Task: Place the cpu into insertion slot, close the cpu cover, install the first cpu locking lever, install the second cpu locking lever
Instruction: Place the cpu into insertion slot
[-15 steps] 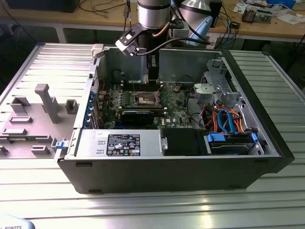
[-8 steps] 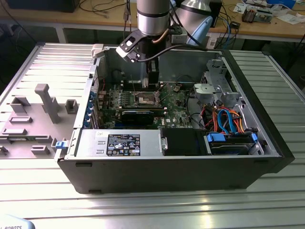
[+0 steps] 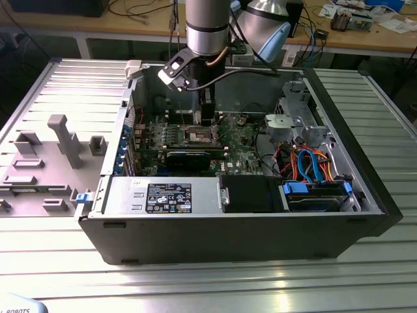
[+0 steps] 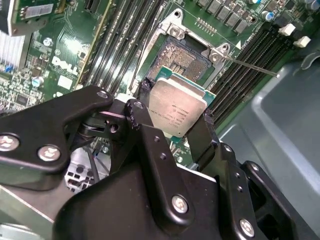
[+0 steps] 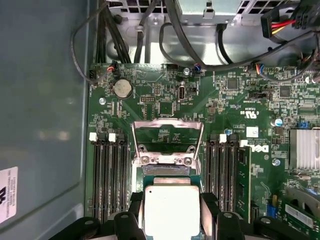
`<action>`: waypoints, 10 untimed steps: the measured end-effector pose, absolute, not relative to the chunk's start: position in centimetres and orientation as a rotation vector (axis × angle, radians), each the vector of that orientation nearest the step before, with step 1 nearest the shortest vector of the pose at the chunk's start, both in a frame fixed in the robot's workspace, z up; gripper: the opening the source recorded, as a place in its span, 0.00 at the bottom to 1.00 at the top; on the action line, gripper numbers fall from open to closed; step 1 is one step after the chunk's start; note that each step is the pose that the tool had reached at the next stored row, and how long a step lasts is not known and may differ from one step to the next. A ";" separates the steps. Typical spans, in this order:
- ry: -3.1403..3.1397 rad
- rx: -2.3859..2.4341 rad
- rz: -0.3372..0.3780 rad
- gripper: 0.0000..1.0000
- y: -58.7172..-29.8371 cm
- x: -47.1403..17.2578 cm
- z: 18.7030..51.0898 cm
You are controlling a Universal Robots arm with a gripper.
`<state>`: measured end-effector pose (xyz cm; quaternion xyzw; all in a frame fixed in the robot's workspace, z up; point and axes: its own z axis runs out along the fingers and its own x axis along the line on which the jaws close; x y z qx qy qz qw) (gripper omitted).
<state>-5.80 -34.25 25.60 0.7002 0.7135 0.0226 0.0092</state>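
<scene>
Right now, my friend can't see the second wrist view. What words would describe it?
The black gripper holds the silver cpu by its edges, close to the open insertion slot on a green circuit board.

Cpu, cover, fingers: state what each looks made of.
The cpu looks like a brushed silver metal lid, dull sheen, green board rim. The cover: thin bright metal, glinting. The fingers: matte black, plastic or coated metal; cannot tell which.

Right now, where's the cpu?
In the second wrist view the cpu is held in the gripper, just over the uncovered insertion slot, with long black slots on either side.
</scene>
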 end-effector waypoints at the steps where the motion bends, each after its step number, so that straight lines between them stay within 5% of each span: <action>1: 2.229 2.187 0.071 0.54 -34.3 -5.8 25.4; 10: 2.228 2.187 0.071 0.54 -34.3 -5.8 25.3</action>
